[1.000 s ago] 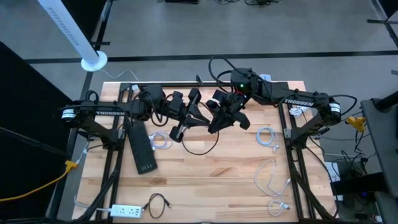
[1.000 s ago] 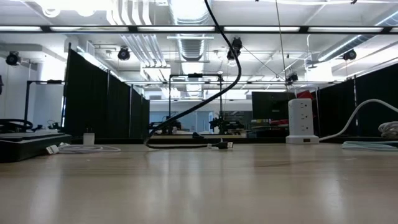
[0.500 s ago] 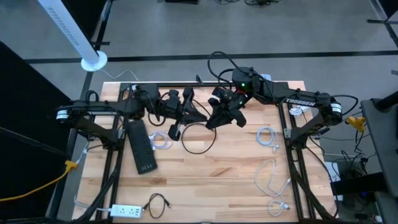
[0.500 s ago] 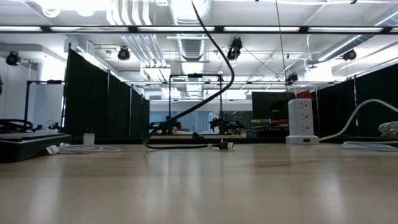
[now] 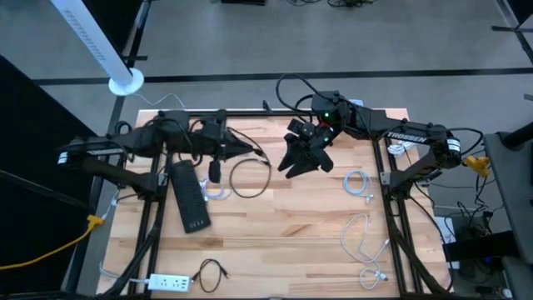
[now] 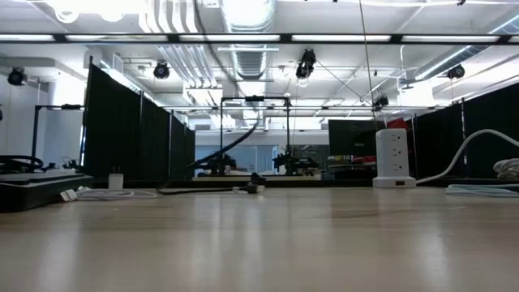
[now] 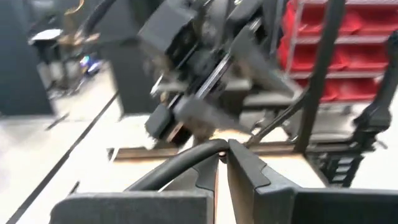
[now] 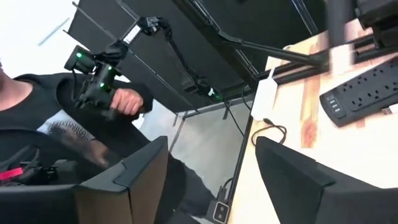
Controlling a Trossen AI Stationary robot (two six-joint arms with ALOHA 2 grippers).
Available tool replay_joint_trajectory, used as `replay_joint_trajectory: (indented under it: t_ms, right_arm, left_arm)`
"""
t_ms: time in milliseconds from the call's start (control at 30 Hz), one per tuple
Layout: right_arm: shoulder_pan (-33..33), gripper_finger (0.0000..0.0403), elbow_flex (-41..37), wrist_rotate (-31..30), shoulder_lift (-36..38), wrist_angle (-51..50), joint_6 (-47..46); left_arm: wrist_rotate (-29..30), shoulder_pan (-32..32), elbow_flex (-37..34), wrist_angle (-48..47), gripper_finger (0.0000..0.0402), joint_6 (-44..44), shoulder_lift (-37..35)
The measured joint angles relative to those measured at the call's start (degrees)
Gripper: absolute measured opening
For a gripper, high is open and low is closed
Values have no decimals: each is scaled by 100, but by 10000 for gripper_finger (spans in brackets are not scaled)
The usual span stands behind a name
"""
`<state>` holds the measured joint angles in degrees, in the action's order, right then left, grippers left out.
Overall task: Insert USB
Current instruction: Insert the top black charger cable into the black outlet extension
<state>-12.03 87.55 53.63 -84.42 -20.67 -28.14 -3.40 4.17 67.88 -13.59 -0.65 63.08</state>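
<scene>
A black USB cable point(image 5: 270, 177) lies in a loop on the wooden table left of centre. One stretch of it rises to my left gripper point(image 5: 252, 152), which is shut on it above the table. In the low view the cable's plug end point(image 6: 253, 189) rests on the tabletop. My right gripper point(image 5: 304, 162) hangs open above the table's far middle with nothing between its fingers point(image 8: 211, 149). A black power strip point(image 5: 190, 196) lies flat at the left. My left gripper pinches the black cable point(image 7: 211, 148) between its two fingertips. The fingers come nearly level from the table's left. From the pinch the cable point(image 7: 174, 168) runs back past the fingers and hangs slack, its loop on the table.
White cables point(image 5: 356, 182) point(image 5: 362, 237) lie at the right, and a white power strip point(image 5: 171, 283) with a small black cable point(image 5: 210, 273) sits at the near left. A white tower socket point(image 6: 394, 158) stands at the far right. A person point(image 8: 56, 124) is at the near side of the table.
My right gripper has opened and let go of the black cable, staying in place. My left gripper has drawn back toward the table's left edge and tipped up to nearly level, still shut on the cable. The cable's loop and plug end have slid left along the table.
</scene>
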Motion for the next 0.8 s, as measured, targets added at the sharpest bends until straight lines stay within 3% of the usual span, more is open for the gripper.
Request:
replay_joint_trajectory:
  t_ms: [67,133,367,500,633,800]
  right_arm:
    - [3,234,0,-269,0,-19,76]
    - [48,232,0,-983,0,-22,277]
    - [827,214,0,-4867,-4,-7,2498]
    - [1371,213,2,-6546,-62,56,3357]
    - [1620,213,2,-7462,-244,75,3733]
    - [1605,213,0,-7752,-461,213,3595]
  left_arm:
    - [331,-47,0,-436,0,71,-116]
    - [470,-93,-2,-585,0,175,-187]
    - [1125,-115,-2,-707,0,879,-174]
    - [1360,-124,-2,-725,0,1132,-50]
    - [1403,-117,-2,-355,0,1334,224]
    - [1399,-119,-2,-34,0,1670,572]
